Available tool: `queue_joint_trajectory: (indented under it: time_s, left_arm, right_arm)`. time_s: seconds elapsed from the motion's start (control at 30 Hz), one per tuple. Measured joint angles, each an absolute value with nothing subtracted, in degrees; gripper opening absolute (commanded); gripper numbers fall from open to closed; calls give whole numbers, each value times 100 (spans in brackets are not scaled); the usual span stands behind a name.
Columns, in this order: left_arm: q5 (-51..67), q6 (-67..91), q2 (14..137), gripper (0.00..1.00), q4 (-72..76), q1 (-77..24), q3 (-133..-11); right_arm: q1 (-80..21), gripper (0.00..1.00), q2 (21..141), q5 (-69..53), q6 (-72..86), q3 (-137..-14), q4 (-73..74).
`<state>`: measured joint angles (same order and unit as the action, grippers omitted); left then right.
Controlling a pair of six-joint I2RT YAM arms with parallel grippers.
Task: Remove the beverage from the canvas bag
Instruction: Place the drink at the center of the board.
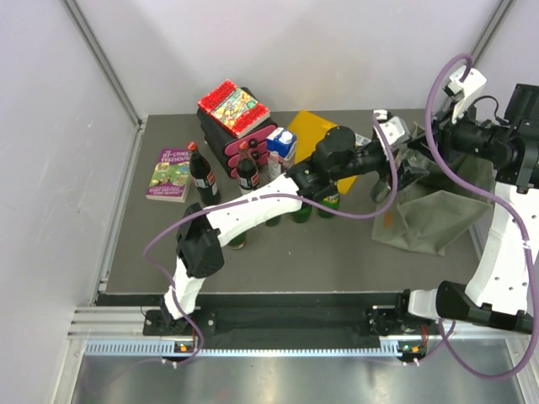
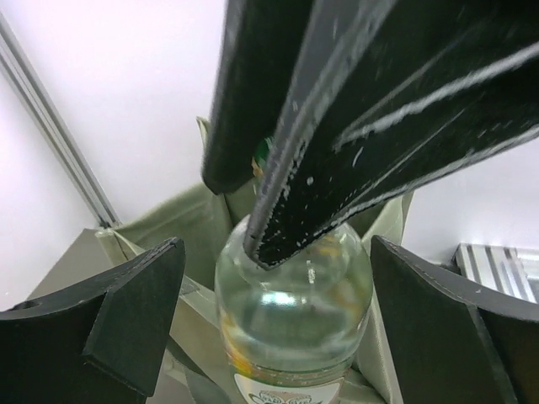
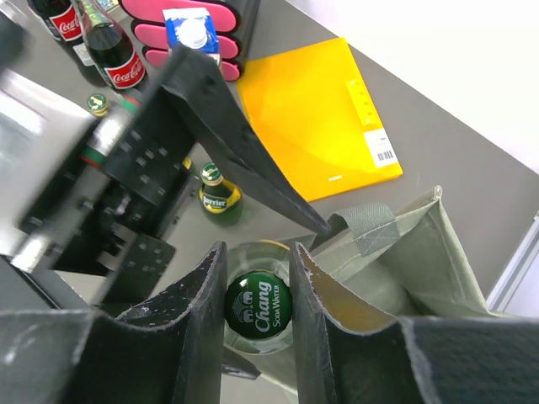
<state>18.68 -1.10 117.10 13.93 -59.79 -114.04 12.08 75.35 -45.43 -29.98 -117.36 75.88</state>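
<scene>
Gripping the green cap of the beverage bottle (image 3: 257, 313), the right gripper (image 3: 257, 282) has a finger pressed against each side of it; the hold is narrow and high on the bottle. The left gripper (image 2: 282, 316) stands wide open, one finger on each side of the clear body below the shoulder. A gap shows on one side, and on the other I cannot tell whether the finger touches.

The bottle stands upright at the mouth of the canvas bag (image 3: 438, 252), in the upper right of the overhead view. Olive cloth lies behind and below it, and a handle strap (image 3: 362, 223) sits just beside the neck. Whether its base is clear of the rim cannot be told.

Judgement: this looks like a handover or a shared lift.
- The left fingers should close squarely on the widest part of the body, well under the shoulder, before the cap hold is relaxed.
- A cap hold alone lets the bottle swing.
- The lift should go straight up, away from the strap, since floppy cloth may drag along.

Further out, toward the middle of the overhead view, stand a green bottle (image 3: 217, 195), cola bottles (image 3: 114, 59) and a carton (image 3: 192, 29), with a yellow folder (image 3: 316, 118) lying flat. Any set-down should be kept apart from these.
</scene>
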Motion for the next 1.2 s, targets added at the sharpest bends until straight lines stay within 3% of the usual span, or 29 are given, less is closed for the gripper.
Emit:
queue_joint_trajectory:
  time_s: [0.17, 0.3, 0.43, 0.5, 0.57, 0.7, 0.73, 0.8, 0.9, 0.93, 1.03, 1.2]
  left_arm:
    - [1959, -309, 11900, 95, 1015, -6010, -11568]
    - [1966, -451, 11959, 89, 742, -6045, -11616]
    - [1962, -515, 11959, 59, 631, -6071, -11660]
    - [1944, -556, 11959, 24, 556, -6075, -11697]
    - [1940, -563, 11959, 0, 537, -6080, -11701]
    - [1903, -550, 11959, 0, 526, -6097, -11701]
    - [1898, -543, 11959, 0, 532, -6099, -11699]
    - [1879, -502, 11952, 0, 609, -6101, -11662]
    - [1850, -427, 11902, 0, 786, -6101, -11542]
    - [1824, -401, 11863, 0, 803, -6099, -11487]
    - [1804, -307, 11712, 0, 829, -6086, -11233]
    - [1782, -191, 11504, 0, 950, -6025, -11050]
  right_arm:
    - [1157, 0, 7535, -4512, -3000, -11734, 7590]
    - [1135, 0, 7529, -4506, -3002, -11719, 7588]
    - [1129, 0, 7494, -4493, -3006, -11642, 7585]
    - [1125, 0, 7452, -4480, -3009, -11579, 7566]
    - [1109, 0, 7417, -4464, -3028, -11531, 7537]
    - [1103, 1, 7332, -4449, -3041, -11408, 7459]
    - [1103, 16, 7310, -4447, -3039, -11384, 7432]
    - [1103, 27, 7271, -4449, -2982, -11325, 7341]
    - [1098, 53, 7212, -4469, -2858, -11253, 7203]
    - [1098, 67, 7188, -4504, -2805, -11238, 7146]
    - [1100, 83, 7074, -4521, -2661, -11216, 6785]
    - [1103, 89, 6919, -4602, -2473, -11216, 6342]
